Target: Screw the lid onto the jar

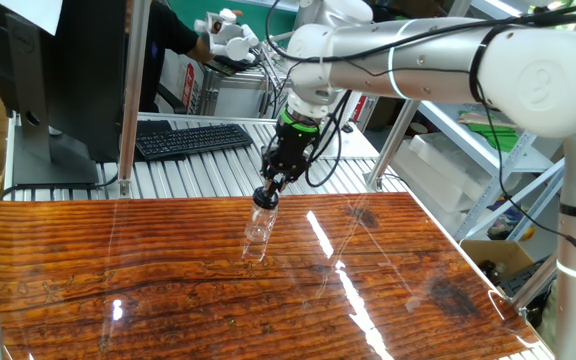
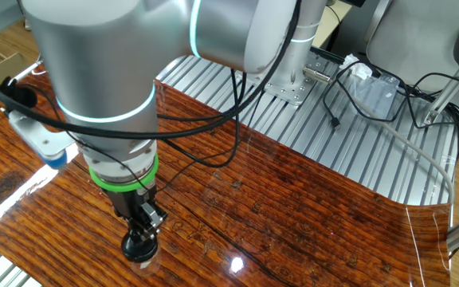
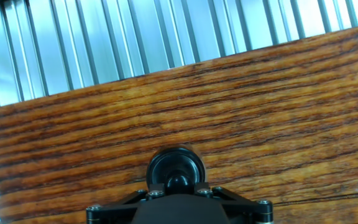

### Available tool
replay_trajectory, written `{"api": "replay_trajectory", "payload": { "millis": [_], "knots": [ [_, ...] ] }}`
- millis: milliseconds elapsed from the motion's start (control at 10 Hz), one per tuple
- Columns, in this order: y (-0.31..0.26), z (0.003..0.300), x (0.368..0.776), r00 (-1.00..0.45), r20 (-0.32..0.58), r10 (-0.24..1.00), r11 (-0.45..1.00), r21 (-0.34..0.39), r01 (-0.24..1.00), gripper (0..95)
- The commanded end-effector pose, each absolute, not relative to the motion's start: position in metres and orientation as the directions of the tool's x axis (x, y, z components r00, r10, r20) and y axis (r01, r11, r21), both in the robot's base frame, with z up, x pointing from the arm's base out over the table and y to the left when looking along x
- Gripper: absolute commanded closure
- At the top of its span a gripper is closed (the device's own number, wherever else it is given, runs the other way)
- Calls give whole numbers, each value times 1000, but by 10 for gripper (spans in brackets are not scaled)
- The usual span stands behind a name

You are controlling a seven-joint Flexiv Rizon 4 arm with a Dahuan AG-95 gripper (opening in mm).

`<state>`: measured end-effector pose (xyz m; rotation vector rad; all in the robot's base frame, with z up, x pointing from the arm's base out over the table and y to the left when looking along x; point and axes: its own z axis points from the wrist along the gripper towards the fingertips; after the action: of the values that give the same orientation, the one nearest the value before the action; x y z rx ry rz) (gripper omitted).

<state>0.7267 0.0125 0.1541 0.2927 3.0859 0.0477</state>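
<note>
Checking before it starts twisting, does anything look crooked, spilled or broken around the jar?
Nothing stands out. The jar stands upright on the wooden table, and the gripper holds the black lid at its neck. No spill or damage shows.

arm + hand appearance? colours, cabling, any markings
The arm is glossy silver-grey with rounded links, a thin glowing cyan ring at a joint, and a faint round logo on the big joint housing. A green band circles the wrist above the small black two-finger hand. Loose black cables run outside along the arm down to the wrist. The hand's black body shows silver screw heads in the hand view.
</note>
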Motion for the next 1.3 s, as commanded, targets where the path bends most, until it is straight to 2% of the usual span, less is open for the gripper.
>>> {"api": "replay_trajectory", "payload": {
  "millis": [100,900,1300],
  "knots": [
    [13,154,728,-984,-44,174,985,-2,174,950],
    [15,150,729,-985,-49,164,986,-28,165,950],
    [15,151,727,-985,-68,159,987,-3,159,950]
  ]
}}
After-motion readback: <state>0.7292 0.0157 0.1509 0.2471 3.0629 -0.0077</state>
